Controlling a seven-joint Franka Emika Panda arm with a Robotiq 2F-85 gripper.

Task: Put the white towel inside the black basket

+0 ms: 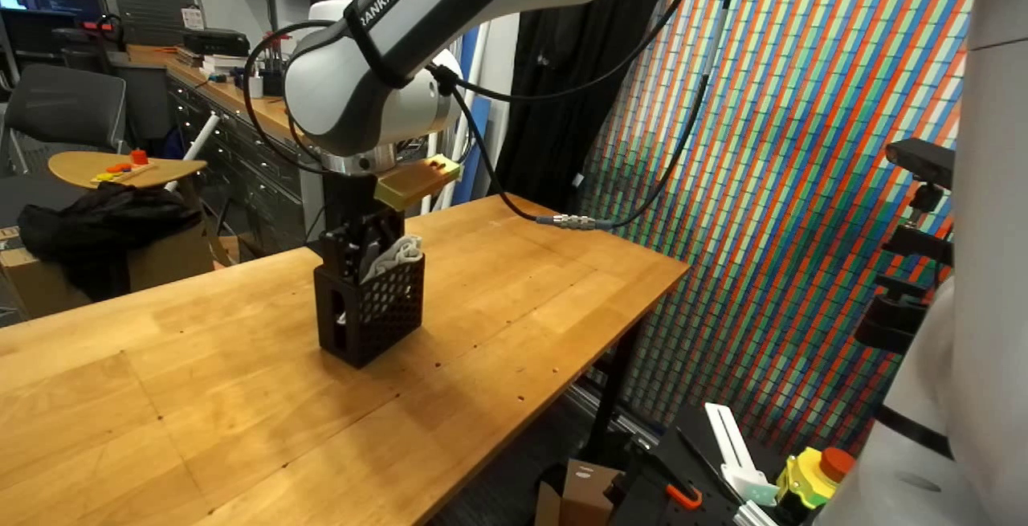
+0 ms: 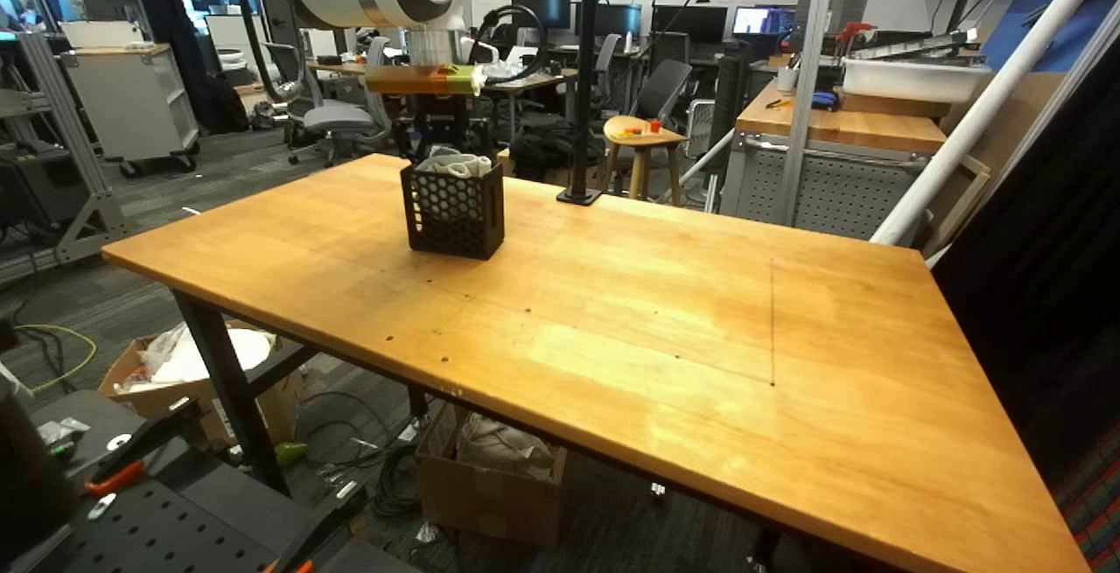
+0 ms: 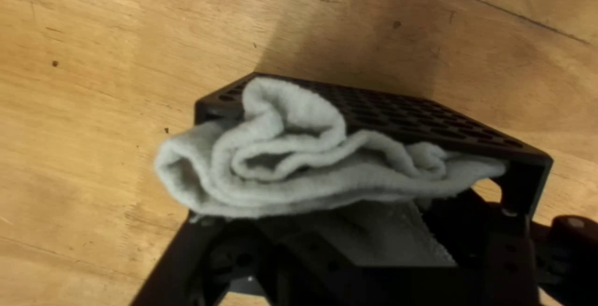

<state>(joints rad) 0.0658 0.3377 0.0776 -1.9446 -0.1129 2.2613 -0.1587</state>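
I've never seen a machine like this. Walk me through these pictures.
The big jointed thing is a robot arm; the gripper at its end works like a hand. Two pictures look on from outside, from different places. The close-up is taken from the machine's wrist, looking down. On the wooden table stands a black basket with a pale towel stuffed in, poking out of the top. A black post rises at the table's edge. The gripper points down at the basket's opening; it is open and does not hold the towel.
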